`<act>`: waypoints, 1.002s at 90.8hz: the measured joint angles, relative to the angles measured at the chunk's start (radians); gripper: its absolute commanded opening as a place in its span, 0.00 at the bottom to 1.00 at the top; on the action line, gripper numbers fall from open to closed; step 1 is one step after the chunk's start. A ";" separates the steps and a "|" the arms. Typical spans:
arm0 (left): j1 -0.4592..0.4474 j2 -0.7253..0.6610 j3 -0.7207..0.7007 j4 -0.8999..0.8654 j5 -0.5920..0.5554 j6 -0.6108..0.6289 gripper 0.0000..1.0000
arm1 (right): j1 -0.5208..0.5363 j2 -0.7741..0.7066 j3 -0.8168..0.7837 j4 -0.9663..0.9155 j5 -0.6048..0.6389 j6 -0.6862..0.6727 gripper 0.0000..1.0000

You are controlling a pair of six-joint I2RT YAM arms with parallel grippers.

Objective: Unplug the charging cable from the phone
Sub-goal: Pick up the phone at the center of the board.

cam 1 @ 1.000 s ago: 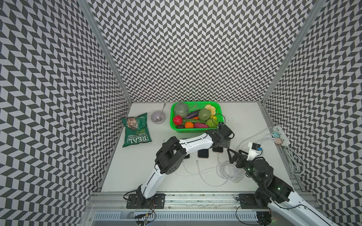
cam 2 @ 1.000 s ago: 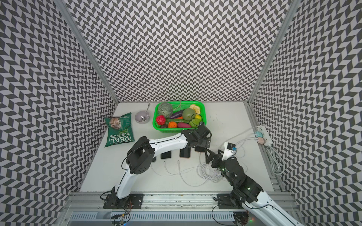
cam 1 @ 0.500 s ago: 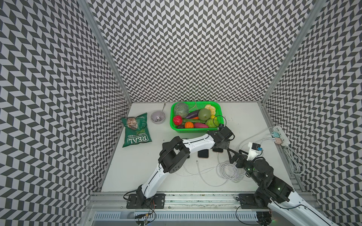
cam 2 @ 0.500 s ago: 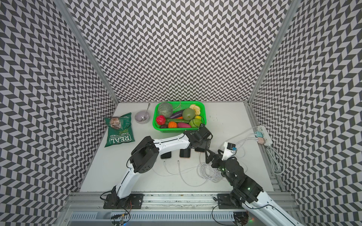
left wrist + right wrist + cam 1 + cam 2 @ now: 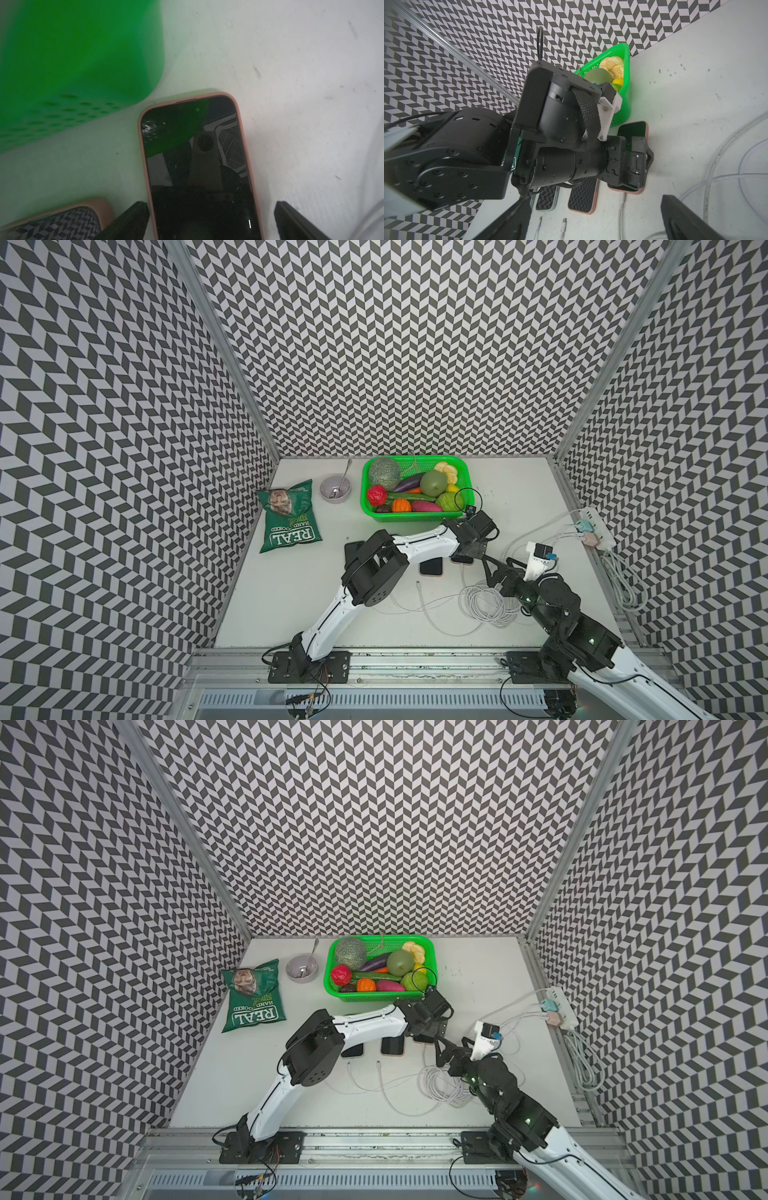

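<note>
The phone (image 5: 197,166) in a pink case lies face up on the white table, close to the green basket. My left gripper (image 5: 209,217) is open, with one finger on each side of the phone's lower half; I cannot tell if the fingers touch the case. In both top views the left gripper (image 5: 469,549) (image 5: 430,1029) covers most of the phone. A white charging cable (image 5: 623,200) is plugged into the phone's near end (image 5: 625,190). My right gripper (image 5: 596,216) is open and empty well above the table, to the right of that plug (image 5: 494,566).
Two more phones (image 5: 582,197) (image 5: 547,197) lie beside it, each with a loose cable end (image 5: 563,223) in front. A coil of white cable (image 5: 486,601) lies near the right arm. Green basket (image 5: 372,512), bowl (image 5: 335,488), chip bag (image 5: 289,516), power strip (image 5: 594,526).
The left arm's elbow has drifted slightly to the right while its gripper stays over the phone. The right arm has not visibly moved.
</note>
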 measured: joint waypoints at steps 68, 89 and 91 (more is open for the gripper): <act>-0.005 0.045 0.050 -0.020 -0.053 0.010 0.56 | 0.000 0.000 -0.001 0.005 -0.001 0.001 1.00; -0.005 0.036 0.030 -0.001 -0.052 0.006 0.17 | 0.000 0.009 -0.002 0.015 -0.024 0.003 1.00; -0.005 0.035 0.028 0.002 -0.052 0.006 0.14 | 0.000 0.013 -0.002 0.017 -0.027 0.005 1.00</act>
